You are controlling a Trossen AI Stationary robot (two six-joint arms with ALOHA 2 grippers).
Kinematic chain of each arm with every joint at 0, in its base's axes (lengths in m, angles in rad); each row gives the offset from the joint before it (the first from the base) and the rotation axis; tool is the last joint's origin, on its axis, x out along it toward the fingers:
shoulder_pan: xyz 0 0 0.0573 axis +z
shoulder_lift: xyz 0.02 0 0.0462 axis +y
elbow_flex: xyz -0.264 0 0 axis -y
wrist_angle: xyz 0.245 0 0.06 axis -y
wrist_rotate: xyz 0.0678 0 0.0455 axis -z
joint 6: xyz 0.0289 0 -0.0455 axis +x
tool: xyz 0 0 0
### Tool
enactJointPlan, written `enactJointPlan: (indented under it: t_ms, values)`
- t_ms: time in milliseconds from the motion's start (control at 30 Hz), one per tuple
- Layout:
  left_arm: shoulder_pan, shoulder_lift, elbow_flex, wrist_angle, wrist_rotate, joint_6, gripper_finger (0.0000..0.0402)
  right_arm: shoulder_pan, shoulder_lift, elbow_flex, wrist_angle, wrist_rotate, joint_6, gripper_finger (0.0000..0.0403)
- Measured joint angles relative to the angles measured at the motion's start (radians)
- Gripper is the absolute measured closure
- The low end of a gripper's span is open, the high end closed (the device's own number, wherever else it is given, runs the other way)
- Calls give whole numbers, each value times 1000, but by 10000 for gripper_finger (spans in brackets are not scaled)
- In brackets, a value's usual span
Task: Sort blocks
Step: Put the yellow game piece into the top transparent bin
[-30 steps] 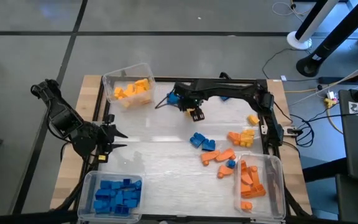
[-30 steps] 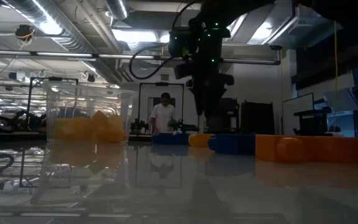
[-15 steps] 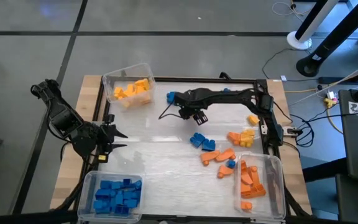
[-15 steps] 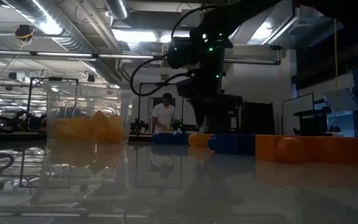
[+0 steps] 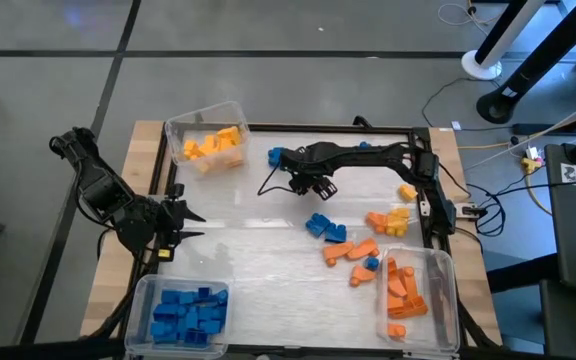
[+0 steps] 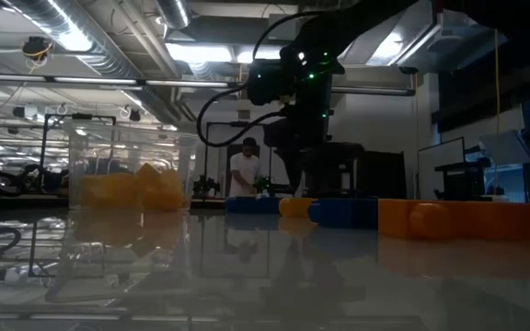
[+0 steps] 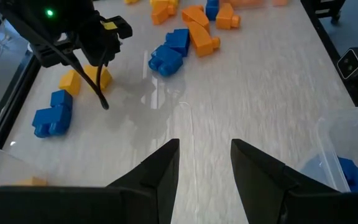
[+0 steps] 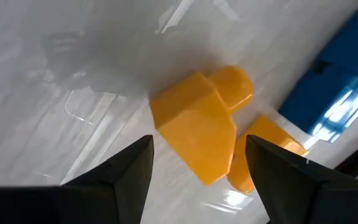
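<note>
My right gripper (image 8: 194,165) hangs over a yellow brick (image 8: 197,121), jaws wide and empty; closing crooked could knock it away.

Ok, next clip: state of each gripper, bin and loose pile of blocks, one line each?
right gripper: open, empty, above two yellow blocks at the table's far side.
left gripper: partly open, empty, waiting at the left edge.
yellow bin: holds yellow blocks.
blue bin: holds blue blocks.
orange bin: holds orange blocks.
loose pile: unsorted blue, orange and yellow blocks on the table.
</note>
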Motion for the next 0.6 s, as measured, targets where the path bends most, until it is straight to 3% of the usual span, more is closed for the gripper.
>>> enactJointPlan:
  t_ms: [600]
  values:
    - [0, 0, 0, -2, 0, -1, 268, -40, 68, -3, 57, -108, -18, 163]
